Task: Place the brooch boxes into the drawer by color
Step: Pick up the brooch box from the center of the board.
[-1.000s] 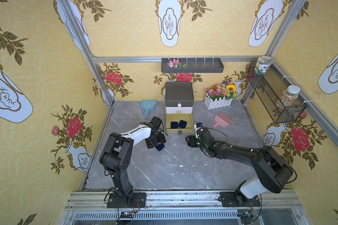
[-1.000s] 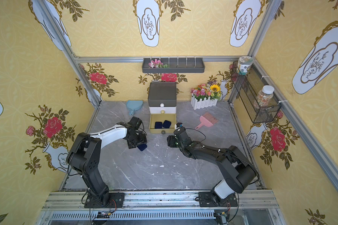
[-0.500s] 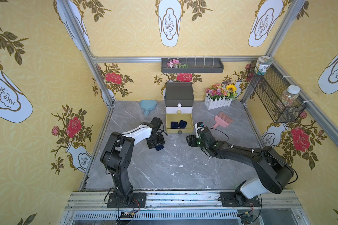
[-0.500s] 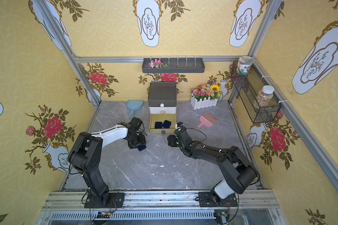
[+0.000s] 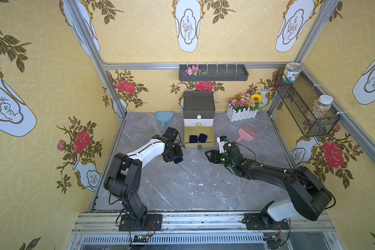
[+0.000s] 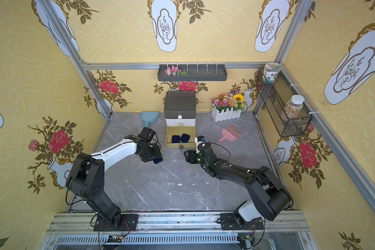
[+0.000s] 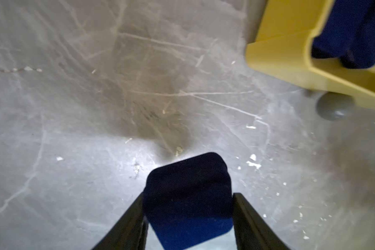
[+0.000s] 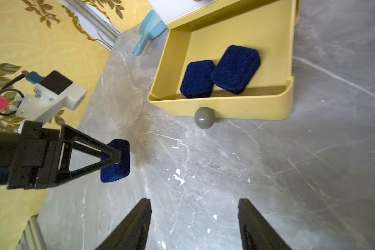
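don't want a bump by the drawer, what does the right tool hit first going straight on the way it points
Probably the table, just short of the knob on the yellow drawer: the open right tool tilts down at that patch. Depth is unclear; a flatter line would reach the knob.

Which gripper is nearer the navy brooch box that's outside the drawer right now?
Left. The left gripper clamps the navy brooch box between its fingers, beside the open yellow drawer. The right gripper is open, well apart from it, in front of that drawer.
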